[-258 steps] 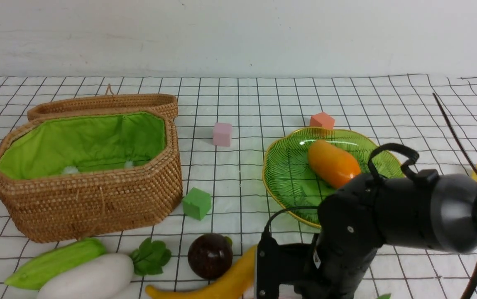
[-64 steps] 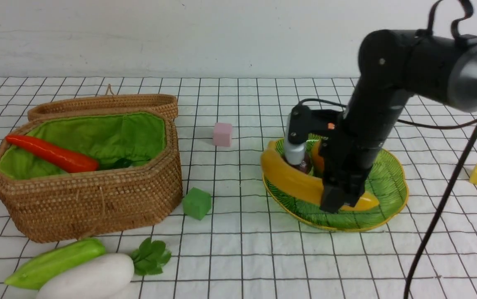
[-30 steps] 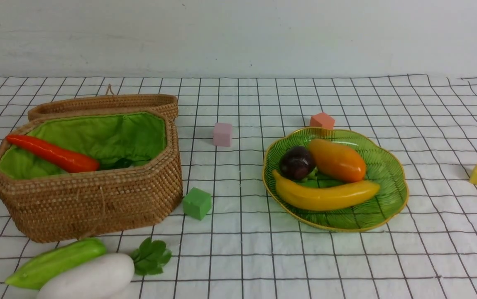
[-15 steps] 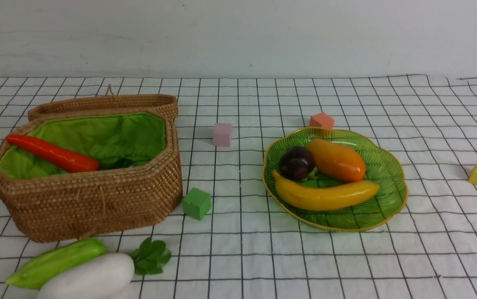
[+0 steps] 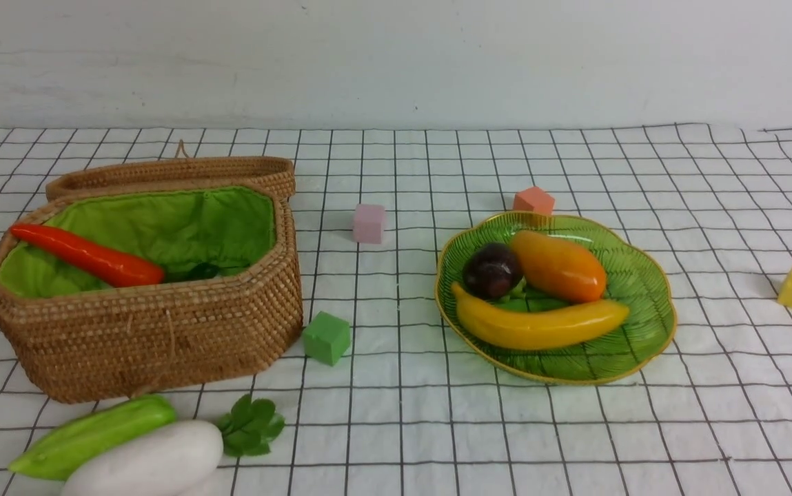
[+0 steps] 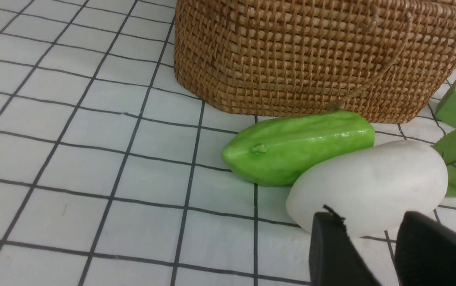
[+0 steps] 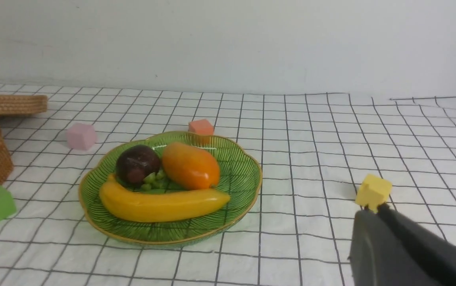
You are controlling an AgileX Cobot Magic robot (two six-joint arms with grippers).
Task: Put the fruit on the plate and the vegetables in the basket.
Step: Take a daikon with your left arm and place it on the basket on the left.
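Wicker: octagonal brown woven basket (image 5: 161, 337)
Glass: ribbed translucent green plate (image 5: 644, 324), scalloped gold rim
Left gripper (image 6: 368, 222): spread apart
Right gripper (image 7: 372, 212): pressed together

Bright even light throws soft shadows; the plate (image 5: 637, 286) glints.

You are looking at a staged lab tabletop: black-gridded white cloth (image 5: 575, 427), bare white wall (image 5: 396, 62), glossy toy banana (image 5: 540, 324)

Just beside the wicker basket (image 6: 323, 51) the green cucumber (image 6: 299, 145) lies on the checked desk (image 6: 73, 159), the white radish (image 6: 370, 186) against it, farther from the basket. The left tool (image 6: 370, 227) is raised short of the radish, jaws apart.
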